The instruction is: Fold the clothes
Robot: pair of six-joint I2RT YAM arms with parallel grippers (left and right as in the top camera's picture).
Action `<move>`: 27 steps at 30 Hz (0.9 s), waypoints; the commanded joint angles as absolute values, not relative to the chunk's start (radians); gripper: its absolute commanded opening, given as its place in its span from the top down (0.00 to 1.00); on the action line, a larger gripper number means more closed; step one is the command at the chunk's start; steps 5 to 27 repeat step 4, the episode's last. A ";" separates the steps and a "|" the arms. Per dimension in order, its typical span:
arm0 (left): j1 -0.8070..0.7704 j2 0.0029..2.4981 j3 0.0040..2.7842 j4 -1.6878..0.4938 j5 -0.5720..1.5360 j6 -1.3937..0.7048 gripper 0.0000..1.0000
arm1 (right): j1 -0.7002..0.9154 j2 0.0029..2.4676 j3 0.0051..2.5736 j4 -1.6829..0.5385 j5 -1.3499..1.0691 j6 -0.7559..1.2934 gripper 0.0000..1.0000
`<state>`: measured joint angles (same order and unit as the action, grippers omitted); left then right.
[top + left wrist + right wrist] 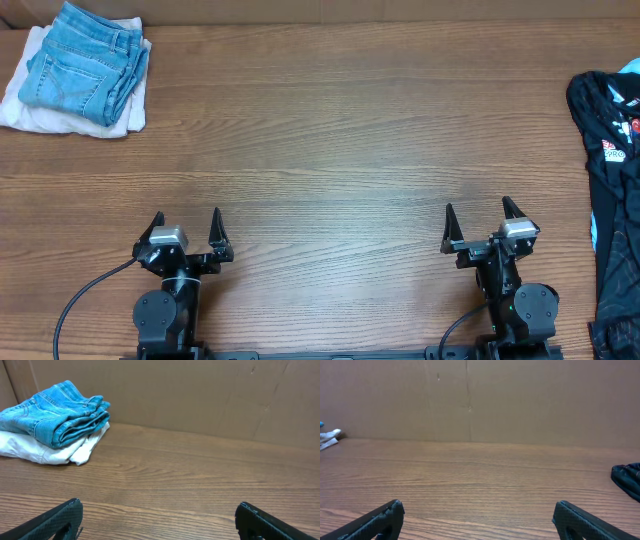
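folded jeans (85, 62) atop white garment (28, 112), far left corner

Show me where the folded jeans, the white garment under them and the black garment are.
jeans (85, 60), overhead view, middle of the folded top layer.
white garment (30, 447), left wrist view, bare part below the jeans.
black garment (615, 200), overhead view, plain fabric below the print.

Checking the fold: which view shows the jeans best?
Left wrist view: the folded jeans show side-on, layers visible, atop a white garment. Overhead shows them from above, top left; right wrist catches at most a blue speck.
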<state>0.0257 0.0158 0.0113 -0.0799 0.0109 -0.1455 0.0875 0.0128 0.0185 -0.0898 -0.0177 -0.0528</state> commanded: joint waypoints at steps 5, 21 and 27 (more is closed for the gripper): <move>0.022 0.006 0.005 -0.078 0.007 -0.119 0.00 | 0.094 0.003 0.008 -0.084 -0.005 -0.056 0.00; 0.022 0.006 0.005 -0.078 0.007 -0.119 0.00 | 0.094 0.003 0.008 -0.084 -0.005 -0.056 0.00; 0.022 0.006 0.005 -0.078 0.007 -0.119 0.00 | 0.094 0.003 0.008 -0.084 -0.005 -0.056 0.00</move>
